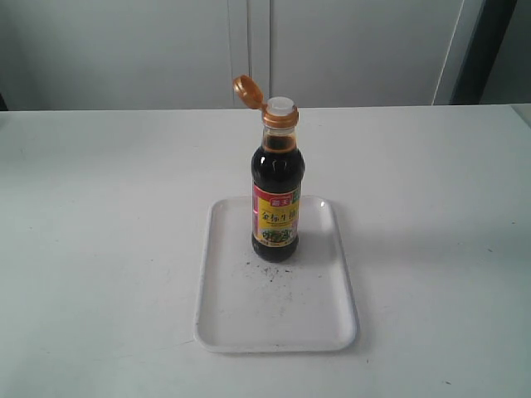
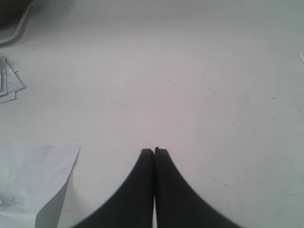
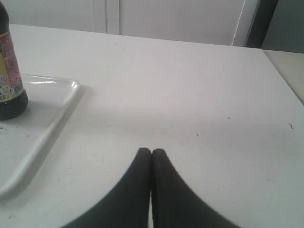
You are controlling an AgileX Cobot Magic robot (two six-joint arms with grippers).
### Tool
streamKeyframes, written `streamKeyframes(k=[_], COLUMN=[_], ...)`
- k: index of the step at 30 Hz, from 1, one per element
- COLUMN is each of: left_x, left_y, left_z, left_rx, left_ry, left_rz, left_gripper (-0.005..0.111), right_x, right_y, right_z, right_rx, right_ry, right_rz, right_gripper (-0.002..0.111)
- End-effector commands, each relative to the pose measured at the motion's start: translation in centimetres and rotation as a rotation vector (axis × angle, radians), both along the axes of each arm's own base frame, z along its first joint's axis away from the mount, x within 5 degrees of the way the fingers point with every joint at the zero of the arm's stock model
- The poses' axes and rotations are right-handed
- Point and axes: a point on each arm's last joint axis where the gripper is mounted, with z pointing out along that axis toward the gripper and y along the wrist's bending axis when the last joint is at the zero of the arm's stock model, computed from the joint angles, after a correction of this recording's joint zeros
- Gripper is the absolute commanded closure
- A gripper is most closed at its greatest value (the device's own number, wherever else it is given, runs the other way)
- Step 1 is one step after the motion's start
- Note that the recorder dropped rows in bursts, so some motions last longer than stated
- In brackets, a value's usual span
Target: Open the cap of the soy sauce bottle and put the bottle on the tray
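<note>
Left gripper (image 2: 154,151): dark fingers pressed together at the tips, nothing between them, held above bare white table (image 2: 190,85). Not seen in the exterior view.

Paper sheets (image 2: 33,185): a white sheet with a loose corner lies on the table to one side of the left gripper in its wrist view; a smaller stack of white slips (image 2: 8,83) lies further off near the frame edge. A pale tray rim curves across the far corner of that view.

Table (image 1: 99,207): white, matt, lightly scuffed, with a pale panelled wall behind it.

Tray (image 1: 228,323): white, rectangular, rounded corners, low raised rim, flat on the table at centre of the exterior view. Dark specks (image 1: 267,270) scattered on its floor just in front of the bottle.

Soy sauce bottle (image 1: 276,178): upright on the far half of the tray, dark liquid filling it to the shoulder, red, yellow and green label facing the camera. Also visible in the right wrist view (image 3: 8,71), standing inside the tray rim (image 3: 57,109).

Cap (image 1: 247,89): golden-bronze, flipped open, hanging back to the left on its hinge; white pour spout (image 1: 280,105) exposed above the matching collar.

Right gripper (image 3: 151,152): dark fingers closed against each other, empty, above the table well apart from the tray. Not seen in the exterior view.
</note>
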Motion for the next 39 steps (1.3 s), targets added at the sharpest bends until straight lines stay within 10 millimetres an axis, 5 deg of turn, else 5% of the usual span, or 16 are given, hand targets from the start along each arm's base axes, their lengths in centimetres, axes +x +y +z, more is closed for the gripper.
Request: streamKeyframes(k=[1, 39], left_x=[0.00, 0.00], left_y=[-0.03, -0.01], left_z=[-0.06, -0.06], left_rx=[-0.015, -0.010], left_ry=[-0.004, -0.005], left_rz=[0.004, 0.004], left_gripper=[0.107, 0.107], right_x=[-0.04, -0.04], right_y=[-0.04, -0.03], right_z=[-0.21, -0.21], right_rx=[-0.007, 0.018], right_ry=[0.006, 0.009], right_rz=[-0.003, -0.009], right_gripper=[0.108, 0.108])
